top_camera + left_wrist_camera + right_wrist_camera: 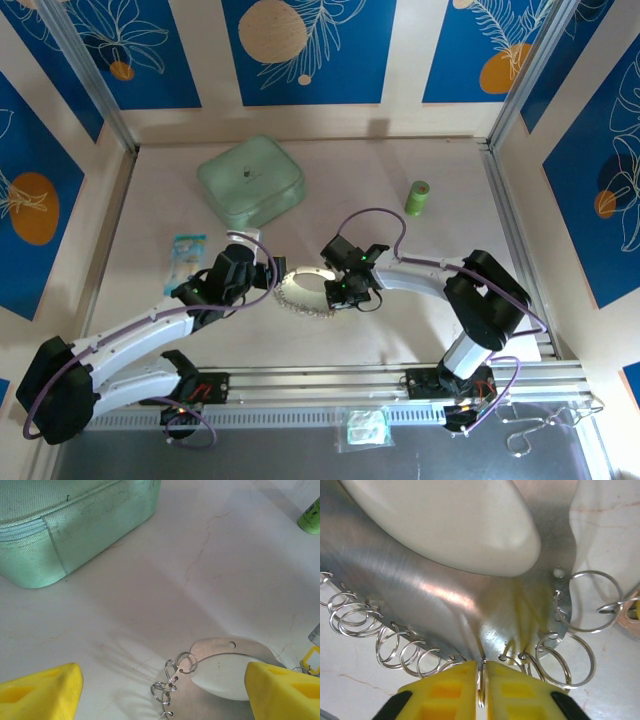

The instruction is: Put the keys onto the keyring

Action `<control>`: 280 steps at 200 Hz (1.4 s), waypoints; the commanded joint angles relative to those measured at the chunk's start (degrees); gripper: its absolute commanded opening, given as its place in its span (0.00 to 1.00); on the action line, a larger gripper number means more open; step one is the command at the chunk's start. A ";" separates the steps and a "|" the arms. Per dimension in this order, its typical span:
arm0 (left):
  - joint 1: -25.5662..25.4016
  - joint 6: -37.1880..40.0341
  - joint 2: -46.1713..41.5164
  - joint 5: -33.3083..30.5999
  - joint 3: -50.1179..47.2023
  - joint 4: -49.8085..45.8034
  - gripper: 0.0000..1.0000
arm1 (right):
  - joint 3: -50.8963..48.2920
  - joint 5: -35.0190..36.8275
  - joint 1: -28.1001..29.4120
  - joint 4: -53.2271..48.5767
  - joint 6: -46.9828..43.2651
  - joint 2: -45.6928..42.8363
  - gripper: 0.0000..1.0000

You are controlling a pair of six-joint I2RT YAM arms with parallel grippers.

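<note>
Two arms meet over the pale table [400, 340] I am running from afar. The left arm [130, 340] reaches in from the near left corner and the right arm [430, 278] bends in from the near right, their wrists facing each other at mid-table. Behind them, toward the back left, a mint-green zippered case [250, 180] lies flat.

Between the two wrists the keyring [300, 290] lies flat on the table. It is a brushed-metal plate with a pale oval centre, its edge lined with small split rings [395, 645].

My left gripper [162, 692] stands wide open, one yellow fingertip [42, 692] over bare table and the other [285, 690] over the plate's near edge, with nothing clamped between them. My right gripper [481, 682] is closed almost completely, its yellow fingertips pinching the wire of one split ring at the plate's rim.

A small green roll [418, 197] stands upright well apart, toward the back right. A small blue-and-white packet [186, 252] lies just left of the left wrist. Smallest of all, a yellow-headed key [311, 659] peeks in at the right edge of the left wrist view, just beside the plate. I cannot tell whether it is threaded on a ring.
</note>
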 commanded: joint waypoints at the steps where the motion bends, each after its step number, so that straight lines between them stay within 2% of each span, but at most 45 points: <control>1: 0.38 1.09 0.30 0.41 0.00 1.20 0.84 | 2.08 0.95 -0.13 -3.12 -1.15 0.53 0.08; 94: 0.39 0.93 -0.39 0.03 -0.35 0.75 0.83 | 4.22 -0.69 -0.01 -5.90 -3.31 3.03 0.15; 191: 0.34 1.55 -0.64 -0.17 -0.29 0.77 0.83 | 5.08 2.40 0.92 -7.18 -5.56 -0.23 0.00; 237: 0.39 7.91 -2.44 1.04 3.62 -1.81 0.83 | 2.48 6.60 1.54 -0.59 -10.95 -9.73 0.00; 280: 0.53 21.93 -6.69 6.88 7.24 -1.81 0.83 | 1.46 6.91 1.26 8.53 -22.75 -17.43 0.00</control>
